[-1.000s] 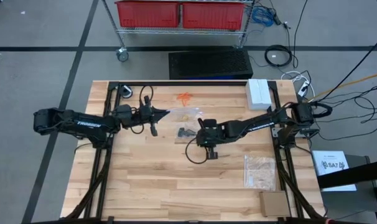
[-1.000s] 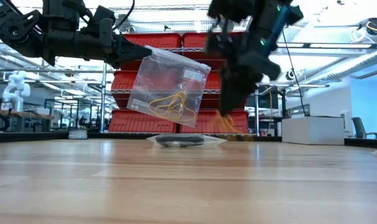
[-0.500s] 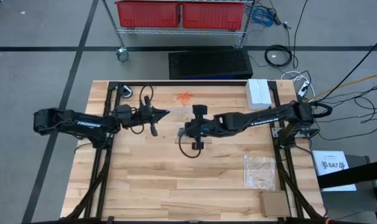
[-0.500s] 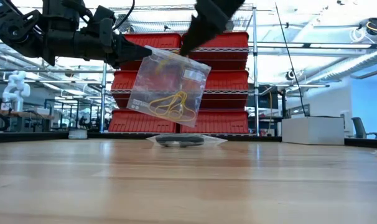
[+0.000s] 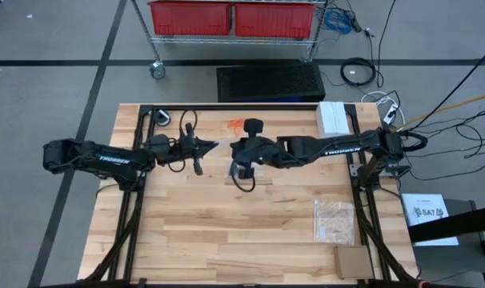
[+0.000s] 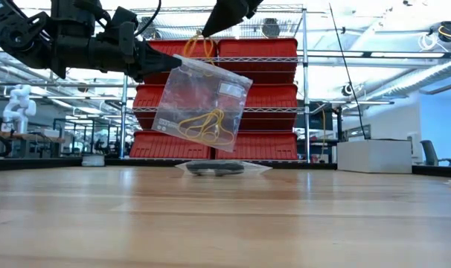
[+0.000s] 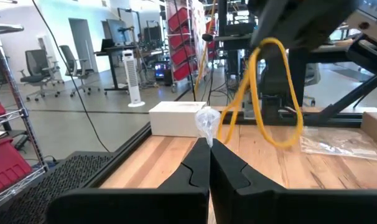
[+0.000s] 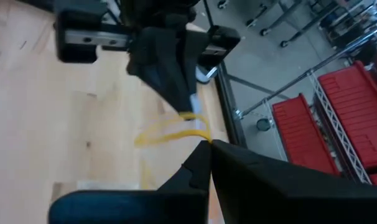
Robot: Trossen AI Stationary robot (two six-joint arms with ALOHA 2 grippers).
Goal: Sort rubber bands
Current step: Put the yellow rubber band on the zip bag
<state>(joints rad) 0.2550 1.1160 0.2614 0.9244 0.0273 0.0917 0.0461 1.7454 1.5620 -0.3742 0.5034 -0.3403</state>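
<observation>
Yellow band [image 7: 270, 93] hangs from right pincer [image 8: 204, 144]

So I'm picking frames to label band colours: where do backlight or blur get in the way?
Low view: bright ceiling lights put the left gripper in silhouette, though the yellow bands in the clear bag read clearly. Right wrist view: the yellow band at the right gripper is soft-edged. Left wrist view: the band is sharp; the arm behind it blurs.

yellow rubber band [image 7: 272, 93], clear bag [image 6: 203, 104], red bins [image 5: 230, 16], blk arms
</observation>
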